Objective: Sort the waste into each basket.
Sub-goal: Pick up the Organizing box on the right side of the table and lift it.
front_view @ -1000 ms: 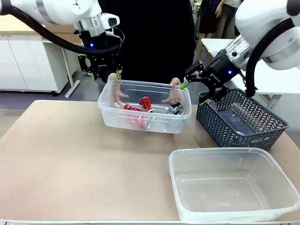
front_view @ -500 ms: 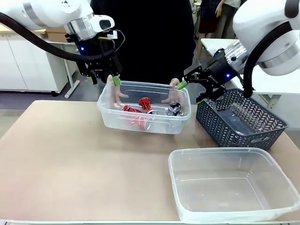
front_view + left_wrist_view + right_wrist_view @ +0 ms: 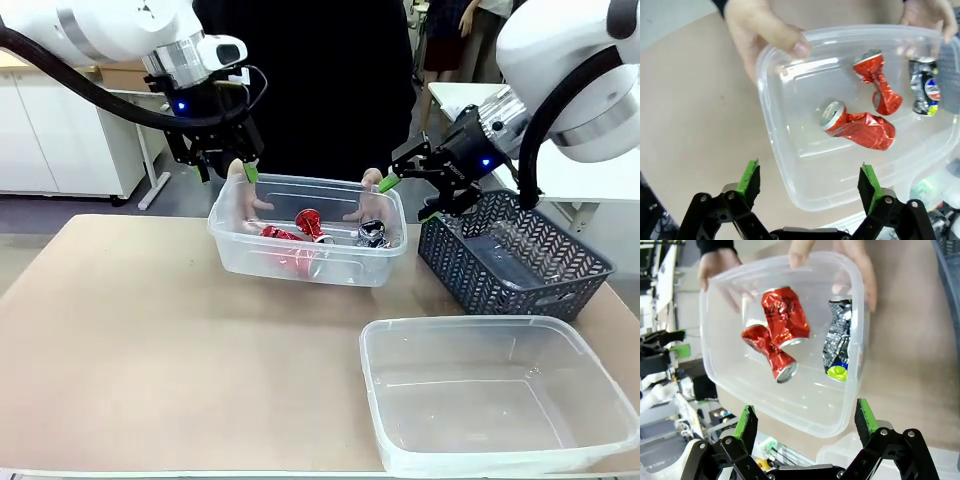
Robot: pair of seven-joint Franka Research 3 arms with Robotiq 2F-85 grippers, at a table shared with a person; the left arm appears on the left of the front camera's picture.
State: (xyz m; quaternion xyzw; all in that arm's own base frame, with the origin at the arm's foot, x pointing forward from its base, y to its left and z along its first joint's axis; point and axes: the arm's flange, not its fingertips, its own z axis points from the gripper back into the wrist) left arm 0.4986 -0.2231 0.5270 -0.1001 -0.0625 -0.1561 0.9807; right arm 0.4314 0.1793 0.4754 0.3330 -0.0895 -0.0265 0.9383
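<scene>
A clear tub (image 3: 308, 262) sits at the table's far middle, and a person's hands (image 3: 244, 196) hold its two ends. Inside lie two crushed red cans (image 3: 860, 127) (image 3: 785, 316) and a crushed silver can (image 3: 839, 345), also seen as red cans (image 3: 300, 228) in the front view. A second clear tub (image 3: 500, 395) stands empty at the front right. My left gripper (image 3: 225, 168) hovers open above the far tub's left end. My right gripper (image 3: 410, 198) hangs open just past the tub's right end. Both wrist views look down into the tub between open fingers (image 3: 751, 177) (image 3: 746, 423).
A dark lattice-sided basket (image 3: 520, 255) stands at the right behind the empty tub, holding something clear. The person in dark clothing stands at the far edge. Bare tabletop (image 3: 150, 340) spreads over the left and front.
My left gripper has shifted slightly, still above the tub's left end. My right gripper has barely moved. The person's hands still hold the tub.
</scene>
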